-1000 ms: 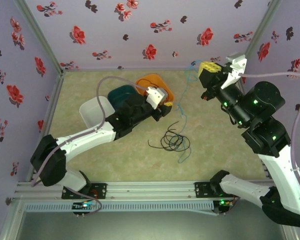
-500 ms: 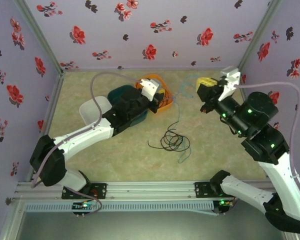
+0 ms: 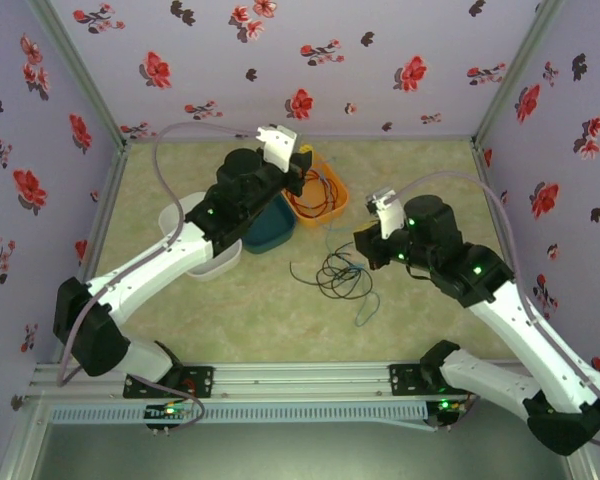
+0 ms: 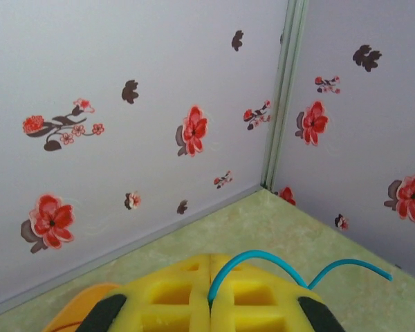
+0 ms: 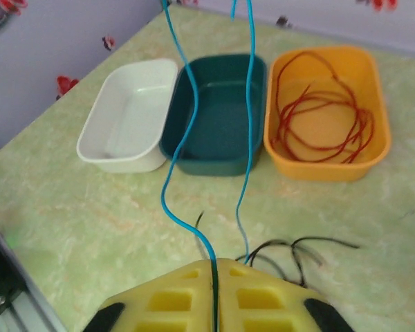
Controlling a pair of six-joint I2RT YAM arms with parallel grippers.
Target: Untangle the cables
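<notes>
**Cables, three colours, on table (image 3: 250,300)**

- Blue cable (image 5: 251,104): held at two places. One part is clamped between the yellow pads of the left tool (image 4: 209,268), which is raised over the far bins, and curves out towards the wall corner. Another part is seen running into the closed seam of the right tool (image 5: 213,268), high over the table, with one strand rising from it and another running down to the bundle on the table.
- Black cables (image 3: 335,275): loose looped bundle lying on the table, below the right tool.
- Red cable (image 5: 325,104): coiled inside the orange bin (image 5: 325,171).
- Teal bin (image 5: 218,162), white bin (image 5: 117,162): set in a row beside the orange bin.
</notes>
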